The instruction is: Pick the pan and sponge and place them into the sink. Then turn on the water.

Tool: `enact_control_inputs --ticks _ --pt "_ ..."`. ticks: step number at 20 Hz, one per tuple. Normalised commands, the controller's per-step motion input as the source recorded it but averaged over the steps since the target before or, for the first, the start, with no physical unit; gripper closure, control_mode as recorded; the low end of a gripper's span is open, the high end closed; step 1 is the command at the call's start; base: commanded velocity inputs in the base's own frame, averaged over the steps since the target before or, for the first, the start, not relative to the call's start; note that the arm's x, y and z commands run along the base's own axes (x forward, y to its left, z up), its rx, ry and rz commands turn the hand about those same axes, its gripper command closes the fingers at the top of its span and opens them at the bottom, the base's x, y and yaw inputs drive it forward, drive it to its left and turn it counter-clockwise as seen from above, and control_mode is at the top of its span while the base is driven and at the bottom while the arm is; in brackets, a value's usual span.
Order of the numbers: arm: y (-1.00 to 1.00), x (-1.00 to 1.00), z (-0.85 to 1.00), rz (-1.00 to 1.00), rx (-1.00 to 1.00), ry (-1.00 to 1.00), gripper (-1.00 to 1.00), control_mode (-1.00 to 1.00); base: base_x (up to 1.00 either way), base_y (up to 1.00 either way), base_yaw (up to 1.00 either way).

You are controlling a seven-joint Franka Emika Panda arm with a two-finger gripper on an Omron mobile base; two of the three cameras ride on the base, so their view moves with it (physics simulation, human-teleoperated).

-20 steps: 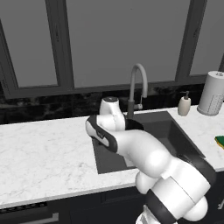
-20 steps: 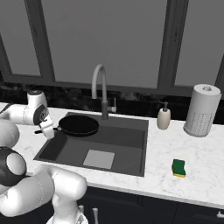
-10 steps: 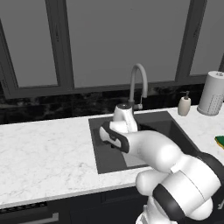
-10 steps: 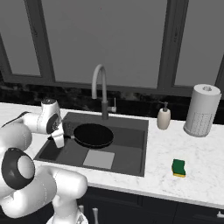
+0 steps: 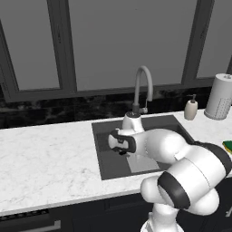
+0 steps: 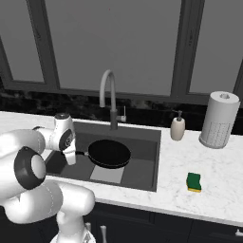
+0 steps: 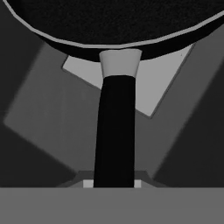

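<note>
The black pan (image 6: 110, 154) hangs level over the middle of the dark sink (image 6: 144, 136), well above its floor. My gripper (image 6: 72, 155) is shut on the end of the pan's short handle (image 7: 114, 131), at the pan's left. In the hand view the pan (image 7: 113, 22) spans the top, with the sink's pale floor patch (image 7: 146, 87) beneath it. The gripper (image 5: 121, 151) also shows in the left base view, over the sink (image 5: 106, 154). The yellow and green sponge (image 6: 193, 182) lies on the counter right of the sink. No water runs from the faucet (image 6: 110, 95).
A white soap pump (image 6: 178, 128) and a paper towel roll (image 6: 219, 118) stand at the back right of the marble counter (image 6: 213, 190). The gooseneck faucet rises behind the basin's rear rim. Windows line the wall behind.
My arm has carried the pan from the sink's left rear rim rightward and down, to over the middle of the basin. The sponge has stayed put.
</note>
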Motion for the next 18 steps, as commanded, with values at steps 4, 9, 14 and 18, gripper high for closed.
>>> enact_control_inputs --ticks 4,9,14,18 --pt "0.00 0.26 -0.11 -0.18 0.00 0.11 1.00 -1.00 0.00 0.00 0.00" --pt "0.03 0.50 -0.23 -0.20 0.00 0.02 1.00 -1.00 0.00 0.00 0.00" --pt "0.20 0.40 -0.45 -0.15 -0.04 0.00 1.00 -1.00 0.00 0.00 0.00" --pt "0.00 0.40 -0.44 -0.10 -0.01 0.00 1.00 -1.00 0.00 0.00 0.00"
